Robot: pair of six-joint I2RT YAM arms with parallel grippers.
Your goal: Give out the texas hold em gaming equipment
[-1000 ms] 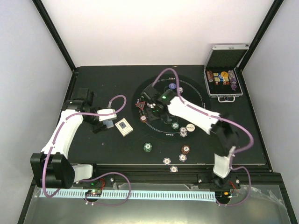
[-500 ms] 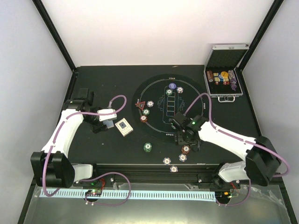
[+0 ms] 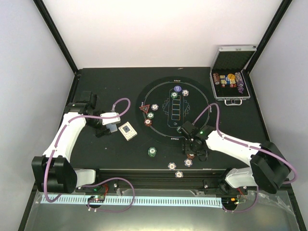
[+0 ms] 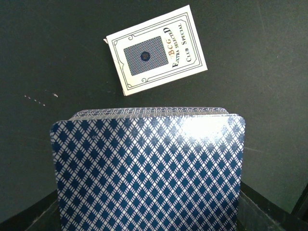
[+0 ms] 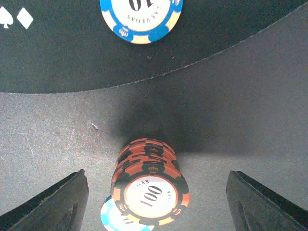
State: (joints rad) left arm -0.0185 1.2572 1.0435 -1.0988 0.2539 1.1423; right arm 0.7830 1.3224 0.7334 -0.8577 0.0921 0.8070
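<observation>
Partway: chips [image 3: 150,115] sit on the mat [image 3: 161,133]; my right gripper [image 5: 156,195], wide, straddles a red-brown chip stack [image 5: 150,185]; my left gripper [image 3: 109,126] grips the undealt deck [image 4: 149,168].

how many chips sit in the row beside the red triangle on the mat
3, in a slanted row: far chip right of the red triangle, middle chip next, red-brown chip at the near end. Any stacked under them would be hidden.

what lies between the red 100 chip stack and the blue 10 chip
Right wrist view: between the red 100 chip stack and the blue 10 chip, only bare table and the black mat's curved edge.
</observation>
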